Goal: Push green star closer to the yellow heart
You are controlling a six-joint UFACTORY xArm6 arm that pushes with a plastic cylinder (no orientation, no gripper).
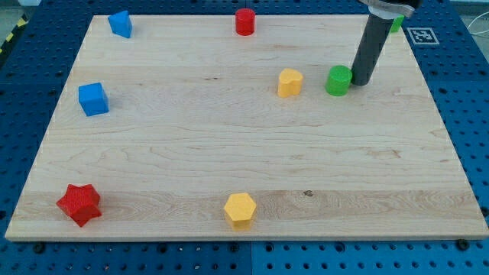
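Note:
A green block (338,80), whose shape looks rounded from here, sits on the wooden board (229,145) in the upper right part. The yellow heart (289,82) lies a short gap to its left, at the same height in the view. My tip (359,82) rests on the board right against the green block's right side, with the dark rod rising up and to the right. A second green block (396,23) shows only partly behind the rod at the board's top right corner; its shape cannot be made out.
A red cylinder (244,21) stands at the top edge. Blue blocks sit at the top left (120,24) and the left side (93,98). A red star (79,204) is at the bottom left and a yellow hexagon (239,209) at the bottom middle.

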